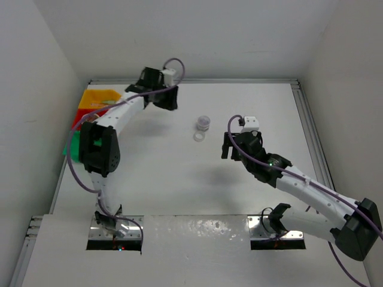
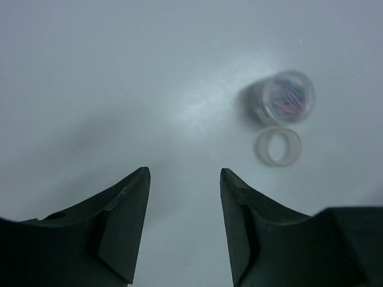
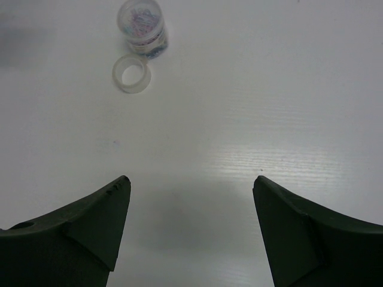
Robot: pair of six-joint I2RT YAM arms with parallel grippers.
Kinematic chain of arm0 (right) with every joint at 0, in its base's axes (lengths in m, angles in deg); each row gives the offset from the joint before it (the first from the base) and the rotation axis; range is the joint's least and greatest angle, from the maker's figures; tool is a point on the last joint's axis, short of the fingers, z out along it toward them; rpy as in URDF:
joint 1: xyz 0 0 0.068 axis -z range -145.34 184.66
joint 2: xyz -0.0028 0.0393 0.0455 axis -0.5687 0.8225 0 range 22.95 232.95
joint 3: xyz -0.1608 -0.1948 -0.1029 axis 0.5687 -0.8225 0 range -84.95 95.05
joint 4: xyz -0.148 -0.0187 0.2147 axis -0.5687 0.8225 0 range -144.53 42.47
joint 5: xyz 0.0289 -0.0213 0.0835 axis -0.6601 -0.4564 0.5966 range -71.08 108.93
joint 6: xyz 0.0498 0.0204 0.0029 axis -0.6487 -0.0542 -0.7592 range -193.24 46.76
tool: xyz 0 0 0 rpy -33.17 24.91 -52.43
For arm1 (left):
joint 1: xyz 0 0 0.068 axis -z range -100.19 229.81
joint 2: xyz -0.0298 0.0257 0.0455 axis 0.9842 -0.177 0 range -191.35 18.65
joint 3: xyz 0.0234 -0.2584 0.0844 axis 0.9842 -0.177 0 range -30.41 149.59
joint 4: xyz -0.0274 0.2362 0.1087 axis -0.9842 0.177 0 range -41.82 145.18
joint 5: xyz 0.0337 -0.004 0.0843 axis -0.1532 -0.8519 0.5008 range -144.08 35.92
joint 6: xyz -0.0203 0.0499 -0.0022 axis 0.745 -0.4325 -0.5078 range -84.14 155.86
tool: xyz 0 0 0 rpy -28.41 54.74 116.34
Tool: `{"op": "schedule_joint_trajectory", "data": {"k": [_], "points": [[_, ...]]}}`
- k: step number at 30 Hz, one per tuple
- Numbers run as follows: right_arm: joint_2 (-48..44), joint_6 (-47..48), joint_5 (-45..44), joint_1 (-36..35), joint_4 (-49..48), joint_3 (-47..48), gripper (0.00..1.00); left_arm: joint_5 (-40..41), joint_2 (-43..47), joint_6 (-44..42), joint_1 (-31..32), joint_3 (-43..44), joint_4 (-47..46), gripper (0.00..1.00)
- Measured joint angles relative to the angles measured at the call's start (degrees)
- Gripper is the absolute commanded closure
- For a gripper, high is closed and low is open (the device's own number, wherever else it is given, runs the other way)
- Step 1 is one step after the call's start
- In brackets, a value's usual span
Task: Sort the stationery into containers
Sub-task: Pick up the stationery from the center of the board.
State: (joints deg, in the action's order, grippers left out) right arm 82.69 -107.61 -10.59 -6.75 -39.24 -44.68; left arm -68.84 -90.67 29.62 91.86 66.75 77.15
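At the far left of the bench [image 1: 179, 191] I have 3 bins in a row along the wall: the yellow bin [image 1: 99, 95], the red bin [image 1: 78, 117] and the green bin [image 1: 72, 144]. The left claw [image 1: 169, 101] hangs just right of the yellow one. In its wrist view the left claw [image 2: 184, 173] stands part open with nothing between the fingers.

Mid-bench lie 2 pieces, well apart from the bins. A small clear tub [image 1: 204, 122] shows coloured bits inside. A white ring [image 1: 199, 137] lies flat just on its near side, hole up, so it has no long axis to line up on. I cannot tell whether they touch.

From the left claw they sit ahead and to the right. From the right claw [image 1: 227, 147] they sit ahead and to the left. The right claw [image 3: 188, 179] gapes wide and empty, and I judge it the nearer to the ring. The bench is plain white and smooth, with bare space all round both pieces.
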Motion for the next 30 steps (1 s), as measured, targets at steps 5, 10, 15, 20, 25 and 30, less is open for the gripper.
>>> {"op": "schedule_joint_trajectory", "data": {"k": [5,10,15,20,25,30], "points": [[-2.82,-2.12,-0.52,0.00,1.92,-2.64,0.19,1.77,-7.98,-0.09,10.95,-1.97,2.12,0.47],[-6.67,-4.48,-1.40,-0.04,4.70,-5.20,0.19,4.76,-13.29,0.02,15.98,-0.90,3.08,0.47],[-11.23,-6.47,-3.15,-0.07,6.67,-7.04,0.20,6.93,-16.55,0.04,17.66,1.55,3.23,0.48],[-13.25,-7.72,-4.63,-0.09,7.91,-7.89,0.20,8.87,-18.53,0.31,18.78,3.04,2.60,0.48],[-13.27,-8.63,-4.87,-0.11,8.74,-7.89,0.20,11.45,-20.74,0.66,20.39,4.00,2.08,0.63],[-14.36,-9.46,-5.18,-0.35,10.45,-7.89,0.20,14.32,-20.83,0.44,20.65,4.09,2.40,0.88]]}}
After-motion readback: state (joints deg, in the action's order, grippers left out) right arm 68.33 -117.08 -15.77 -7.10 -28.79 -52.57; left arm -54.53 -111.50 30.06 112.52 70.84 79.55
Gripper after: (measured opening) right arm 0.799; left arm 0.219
